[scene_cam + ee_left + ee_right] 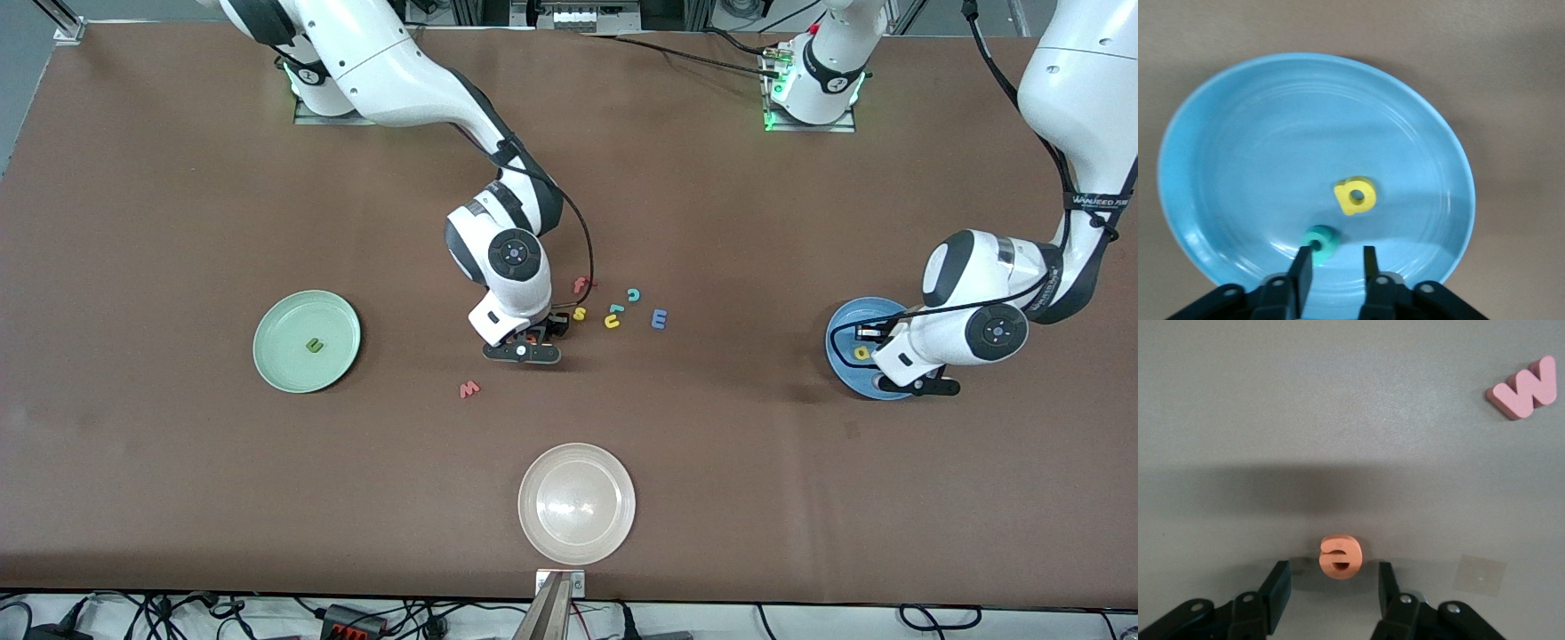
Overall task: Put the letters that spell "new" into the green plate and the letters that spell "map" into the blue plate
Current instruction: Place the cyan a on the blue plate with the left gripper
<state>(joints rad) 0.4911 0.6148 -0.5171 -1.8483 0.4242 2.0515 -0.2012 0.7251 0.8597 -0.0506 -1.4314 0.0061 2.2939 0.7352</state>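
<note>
Arms first, as the biggest things present. Found the right gripper (1333,572) down at the table by the middle cluster of letters, fingers apart on either side of the orange e (1340,555) and touching neither edge of it. Judged the step in hand to be a pinch on that e: best done with the letter centred between the pads, squeezed lightly (foam, so probably quick to squash or flip), then lifted straight up before any carry toward the green plate (276,338). Found the left gripper (1335,257) low over the blue plate (1271,147), fingers parted, gripping nothing. Then the plates. Noted in the green one, toward the right arm's end, just the dark green n (314,345). Noted in the blue one, toward the left arm's end, the yellow a (1355,195) and the teal p (1319,241), the p lying against one fingertip. Passed over the cream plate (577,462), nearest the front camera and no part of the job. Lastly the loose letters on the table: spotted the pinkish-red w (469,388) nearer the front camera than the e, and the blue m (659,318) at the cluster's edge toward the left arm's end.
</note>
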